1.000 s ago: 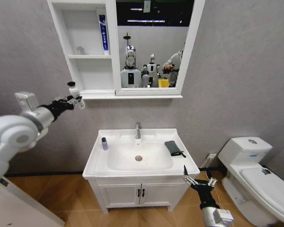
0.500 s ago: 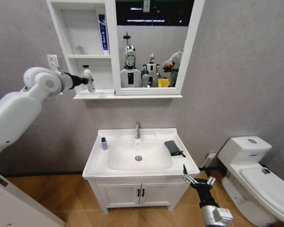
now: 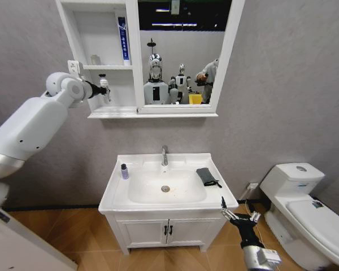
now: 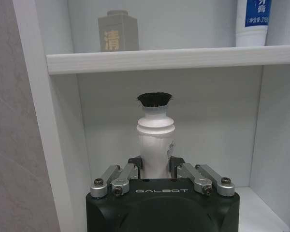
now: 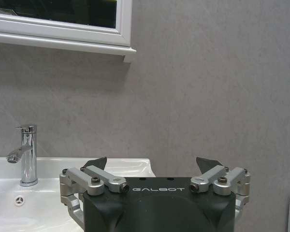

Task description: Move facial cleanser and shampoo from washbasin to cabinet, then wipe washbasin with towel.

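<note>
One white bottle [image 4: 155,140] with a dark cap is sitting clamped in the left gripper [image 3: 103,88] fingers, now deeper inside the cabinet [image 3: 79,39] lower compartment than half a second ago. One purple-capped bottle [image 3: 124,171] and one towel [image 3: 207,176] are resting on the washbasin [image 3: 116,195]. The right gripper [image 3: 238,217] is hanging low with its fingers spread wide.

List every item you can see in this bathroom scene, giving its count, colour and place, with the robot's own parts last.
cabinet: 1, white, on wall, mirror at right.
washbasin: 1, white, below cabinet.
tap: 1, chrome, basin's back rim.
towel: 1, dark grey, basin's right rim.
small bottle: 1, purple, basin's left rim.
white bottle: 1, black-capped, inside lower cabinet compartment.
tube: 1, blue and white, upper shelf.
grey jar: 1, upper shelf.
toilet: 1, white, right of basin.
left gripper: shut on white bottle.
right gripper: open, low beside basin's right front corner.
</note>
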You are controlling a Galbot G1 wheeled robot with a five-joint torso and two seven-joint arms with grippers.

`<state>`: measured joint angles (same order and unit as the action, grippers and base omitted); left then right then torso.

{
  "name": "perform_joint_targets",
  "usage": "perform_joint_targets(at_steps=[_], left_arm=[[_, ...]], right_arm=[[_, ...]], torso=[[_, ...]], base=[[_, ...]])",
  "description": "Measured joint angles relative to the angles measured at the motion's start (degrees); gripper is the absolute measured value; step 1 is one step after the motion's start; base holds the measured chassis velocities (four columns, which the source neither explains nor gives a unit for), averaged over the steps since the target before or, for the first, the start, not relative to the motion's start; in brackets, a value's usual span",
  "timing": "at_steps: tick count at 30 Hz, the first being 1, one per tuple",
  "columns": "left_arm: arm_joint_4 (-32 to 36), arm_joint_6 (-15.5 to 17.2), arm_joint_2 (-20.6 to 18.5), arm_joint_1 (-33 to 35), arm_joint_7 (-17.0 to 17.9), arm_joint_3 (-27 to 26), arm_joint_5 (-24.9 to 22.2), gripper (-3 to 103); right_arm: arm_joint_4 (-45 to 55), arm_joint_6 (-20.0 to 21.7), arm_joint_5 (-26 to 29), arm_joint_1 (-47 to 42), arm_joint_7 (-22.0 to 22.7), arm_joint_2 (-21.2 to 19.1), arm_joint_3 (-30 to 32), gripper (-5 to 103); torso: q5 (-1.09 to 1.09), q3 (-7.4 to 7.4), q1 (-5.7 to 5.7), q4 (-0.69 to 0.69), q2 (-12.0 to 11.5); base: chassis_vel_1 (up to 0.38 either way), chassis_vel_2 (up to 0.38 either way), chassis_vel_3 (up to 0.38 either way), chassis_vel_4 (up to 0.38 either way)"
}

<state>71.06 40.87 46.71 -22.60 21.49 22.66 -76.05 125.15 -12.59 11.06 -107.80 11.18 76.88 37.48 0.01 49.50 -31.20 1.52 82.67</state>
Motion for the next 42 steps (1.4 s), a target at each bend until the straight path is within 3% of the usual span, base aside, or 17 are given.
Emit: perform_joint_targets(at_steps=[21, 24, 27, 28, 29, 30, 31, 34, 35, 37, 38, 40, 41, 42], left_arm=[[-7.0, -1.2, 4.2, 2.7, 0.4, -3.1, 2.5, 27], [-6.2, -1.2, 3.4, 3.6, 0.2, -3.7, 2.4, 36], [-3.2, -1.1, 1.3, 5.6, 0.1, -4.9, 2.1, 52], [-3.2, -1.1, 1.3, 5.6, 0.1, -4.9, 2.1, 52], [-2.2, -1.1, 0.7, 6.1, 0.1, -5.3, 1.8, 52], [1.1, -1.1, -1.5, 7.7, 0.1, -6.3, 1.4, 64], [1.1, -1.1, -1.5, 7.7, 0.1, -6.3, 1.4, 64], [12.9, -1.3, -8.2, 14.3, 1.0, -11.8, -0.2, 80], [12.9, -1.3, -8.2, 14.3, 1.0, -11.8, -0.2, 80], [23.0, -3.5, -14.7, 24.0, 0.2, -19.5, -1.0, 91], [23.0, -3.5, -14.7, 24.0, 0.2, -19.5, -1.0, 91], [33.4, -8.3, -22.1, 37.1, -2.5, -25.9, 1.0, 96], [36.8, -11.6, -24.7, 43.1, -3.9, -28.3, 4.3, 98], [36.8, -11.6, -24.7, 43.1, -3.9, -28.3, 4.3, 98]], right_arm=[[-0.7, -0.5, 1.0, 0.0, 0.1, 0.0, 1.0, 100], [-0.7, -0.6, 1.0, 0.0, 0.1, -0.1, 1.0, 100], [-0.3, -0.6, 1.0, 0.0, 0.1, -0.1, 1.0, 100], [-0.3, -0.6, 1.0, 0.0, 0.1, -0.1, 1.0, 100], [-0.2, -0.6, 1.0, 0.0, 0.1, 0.0, 1.0, 100], [-0.1, -0.6, 0.9, -0.3, 0.1, 0.2, 0.9, 100], [-0.1, -0.6, 0.9, -0.3, 0.1, 0.2, 0.9, 100], [0.1, -0.8, 0.7, -0.6, 0.2, 0.4, 0.9, 100], [0.1, -0.8, 0.7, -0.6, 0.2, 0.4, 0.9, 100], [0.1, -0.7, 0.7, -0.6, 0.3, 0.4, 0.9, 100], [0.1, -0.7, 0.7, -0.6, 0.3, 0.4, 0.9, 100], [0.2, -0.5, 0.7, -0.6, 0.4, 0.4, 0.9, 100], [0.2, -0.4, 0.7, -0.6, 0.4, 0.5, 0.8, 100], [0.2, -0.4, 0.7, -0.6, 0.4, 0.5, 0.8, 100]], torso=[[0.00, -0.01, 0.00, 0.00, 0.0], [0.01, 0.00, 0.01, 0.00, 0.0], [-0.01, 0.00, 0.00, 0.00, 0.0], [-0.01, 0.00, 0.00, 0.00, 0.0], [0.00, 0.00, 0.00, 0.00, 0.0], [-0.01, 0.00, 0.00, 0.00, 0.0], [-0.01, 0.00, 0.00, 0.00, 0.0], [0.00, -0.01, 0.01, 0.02, 0.0], [0.00, -0.01, 0.01, 0.02, 0.0], [-0.02, -0.01, 0.00, 0.00, 0.0], [-0.02, -0.01, 0.00, 0.00, 0.0], [-0.06, -0.02, 0.02, -0.05, 0.0], [-0.02, -0.02, 0.02, -0.06, 0.0], [-0.02, -0.02, 0.02, -0.06, 0.0]], base=[[0.000, 0.000, 0.000, 0.000], [0.000, 0.000, 0.000, 0.000], [0.000, 0.000, 0.000, 0.000], [0.000, 0.000, 0.000, 0.000], [0.000, 0.000, 0.000, 0.000], [0.000, 0.000, 0.000, 0.000], [0.000, 0.000, 0.000, 0.000], [0.000, 0.000, 0.000, 0.000], [0.000, 0.000, 0.000, 0.000], [0.000, 0.000, 0.000, 0.000], [0.000, 0.000, 0.000, 0.000], [0.000, 0.000, 0.000, 0.000], [0.000, 0.000, 0.000, 0.000], [0.000, 0.000, 0.000, 0.000]])
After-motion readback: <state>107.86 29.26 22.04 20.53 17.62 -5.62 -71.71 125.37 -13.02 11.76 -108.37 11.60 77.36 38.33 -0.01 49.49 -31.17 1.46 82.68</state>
